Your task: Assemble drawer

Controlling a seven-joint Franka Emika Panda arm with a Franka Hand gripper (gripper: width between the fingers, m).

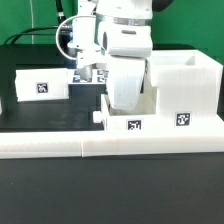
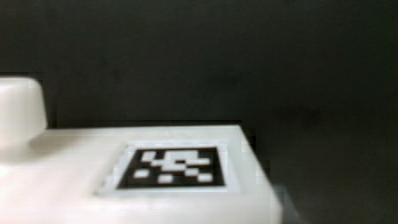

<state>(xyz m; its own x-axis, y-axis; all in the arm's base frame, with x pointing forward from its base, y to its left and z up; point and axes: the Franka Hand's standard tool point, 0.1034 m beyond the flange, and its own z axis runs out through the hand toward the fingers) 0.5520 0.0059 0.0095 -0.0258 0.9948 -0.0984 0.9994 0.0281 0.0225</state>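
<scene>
The tall boxy white housing [image 1: 183, 85] stands at the exterior view's right, with a square tag on its front. A small open-topped tray [image 1: 42, 86] with a tag sits at the exterior view's left. A second tray [image 1: 128, 122] with a tag stands in the middle against the border wall, beside the housing. My gripper [image 1: 124, 96] reaches down over this middle tray; its fingers are hidden behind the hand and the tray wall. The wrist view shows a white tray face [image 2: 71, 165] with its tag [image 2: 178, 167] very close, and a rounded white knob [image 2: 16, 112] beside it. No fingers show there.
A long low white border wall [image 1: 110, 143] runs across the front of the black table [image 1: 30, 120]. The arm and its cables [image 1: 75, 40] rise behind the trays.
</scene>
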